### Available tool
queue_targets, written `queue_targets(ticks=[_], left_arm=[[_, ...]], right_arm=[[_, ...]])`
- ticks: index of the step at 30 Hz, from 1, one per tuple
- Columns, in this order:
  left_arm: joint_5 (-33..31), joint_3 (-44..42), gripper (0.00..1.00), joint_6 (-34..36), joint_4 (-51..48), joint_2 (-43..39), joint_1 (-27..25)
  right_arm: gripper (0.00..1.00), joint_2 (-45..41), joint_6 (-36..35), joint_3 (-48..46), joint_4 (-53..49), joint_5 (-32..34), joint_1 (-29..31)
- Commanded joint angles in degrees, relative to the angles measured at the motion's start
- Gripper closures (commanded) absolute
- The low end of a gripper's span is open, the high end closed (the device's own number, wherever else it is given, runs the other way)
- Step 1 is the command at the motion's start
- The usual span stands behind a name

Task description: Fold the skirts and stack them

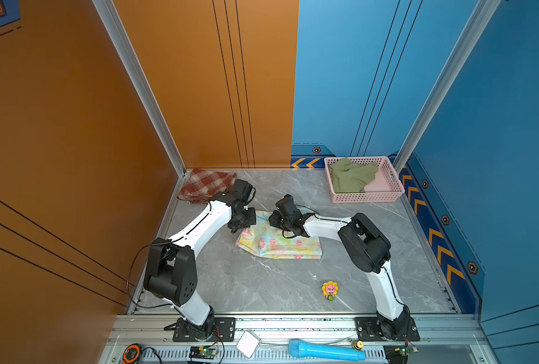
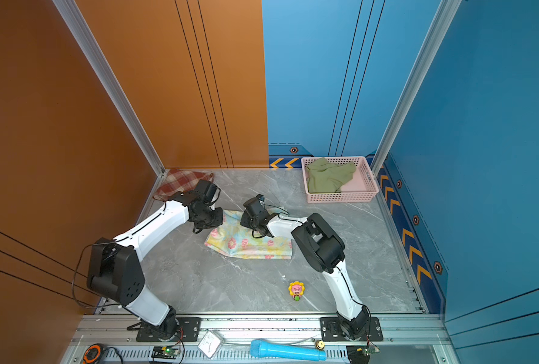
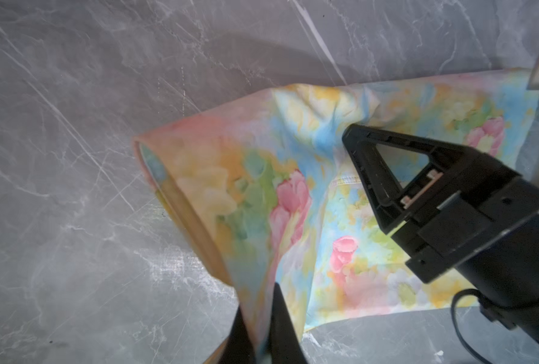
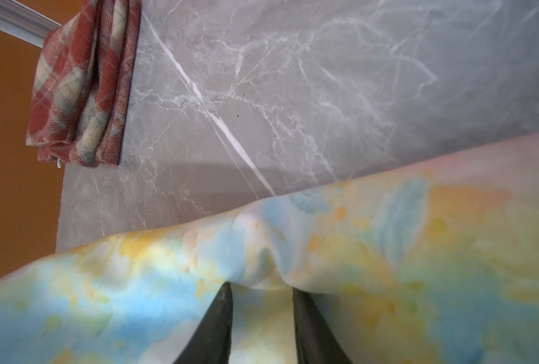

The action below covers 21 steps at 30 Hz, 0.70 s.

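Three skirts in play! The floral skirt (image 1: pixel 277 244) lies in the middle of the table (image 1: pixel 246 283), partly folded, with the right arm down at its far side and the left holding a corner raised. The left gripper (image 3: pixel 260 334) is clamped tight on a corner, cloth pinched between its fingers. The right gripper (image 4: pixel 262 302), just beside it, has its fingers partly apart with a pucker of the same cloth bunched between them; firm hold or not, I cannot tell. The plaid skirt (image 1: pixel 206 186) sits folded in the far left corner. The green skirt (image 1: pixel 351 178) lies crumpled in the pink basket (image 1: pixel 367 198), far right.
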Motion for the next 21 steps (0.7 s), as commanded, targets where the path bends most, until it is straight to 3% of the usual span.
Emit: queue_targets(ticks=[1,10,14,21], left_arm=[[0.0,2.9,1.0,0.6,-1.6,-1.9,-0.5],[-0.3,3.8,1.0,0.8,-2.0,0.3,-1.0],[-0.3,4.3,1.0,1.0,-2.0,0.8,-1.0],[-0.1,4.3,1.0,1.2,-2.3,1.5,-1.0]], right_arm=[[0.66,0.1,0.9,-0.3,2.0,2.3,-0.1],[0.61,-8.6,0.1,-3.5,4.9,3.9,-1.8],[0.63,-6.9,2.1,-1.2,5.8,2.7,-3.7],[0.76,-0.1,5.6,2.4,7.9,3.3,-2.8]])
